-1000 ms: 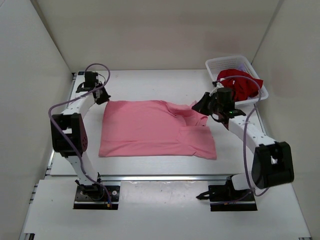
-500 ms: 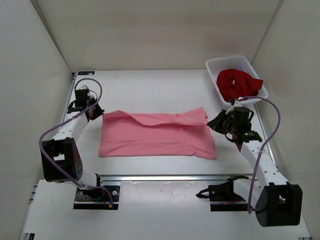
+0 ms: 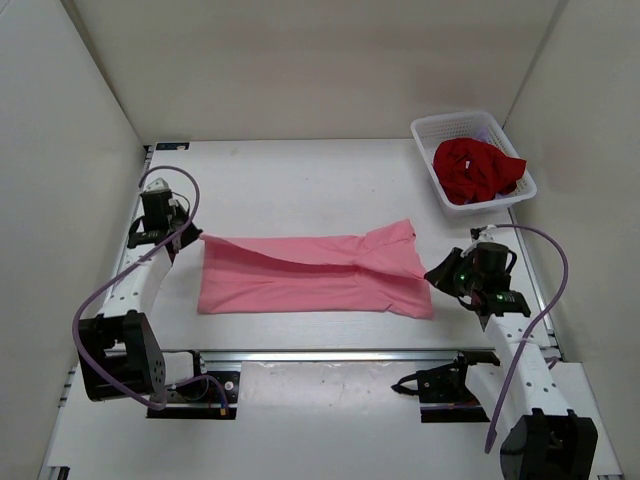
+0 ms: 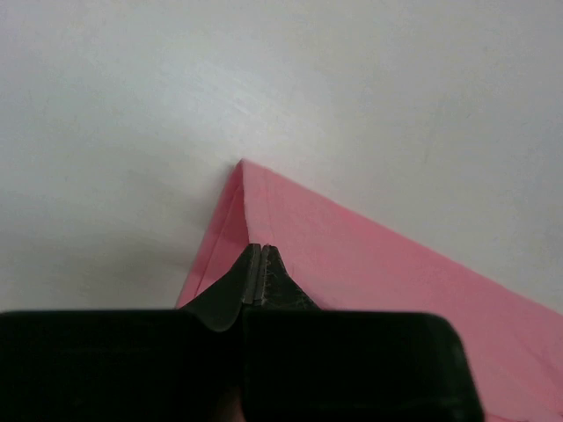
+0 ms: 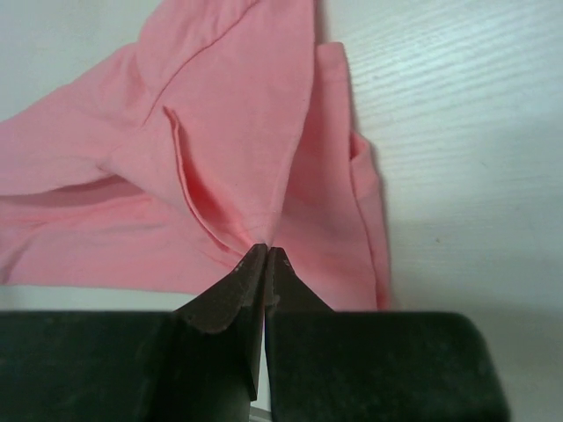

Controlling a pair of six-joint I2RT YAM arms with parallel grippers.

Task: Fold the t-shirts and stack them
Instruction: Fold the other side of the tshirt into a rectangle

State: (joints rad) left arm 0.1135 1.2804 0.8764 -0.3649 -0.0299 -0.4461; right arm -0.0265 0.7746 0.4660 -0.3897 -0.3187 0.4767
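**A:** Where is the pink shirt (image 3: pixel 310 285)?

**B:** In the middle of the counter (image 3: pixel 300 180). Its long way runs from 9 o'clock to 3 o'clock. My left fingers (image 4: pixel 236 294) are pinched tight on its corner at the 9 o'clock end. My right fingers (image 5: pixel 230 299) are pinched tight on the cloth at the 3 o'clock end.

**A:** Which way will you go?

**B:** Not much further, I think. I am about to let go. The near edge lies flat at 6 o'clock from both grips. The right one is closer to it. The left one is farther from it.

**A:** What is the cloth like?

**B:** Soft, thin and floppy. It makes a slanting crease between my two grips, and it is doubled over at each pinch. The counter is white and smooth, with faint lines like wood.

**A:** And the red shirt (image 3: pixel 475 168)?

**B:** It is bunched up in the white basket (image 3: pixel 440 128) at 1 o'clock, well apart from the pink one.
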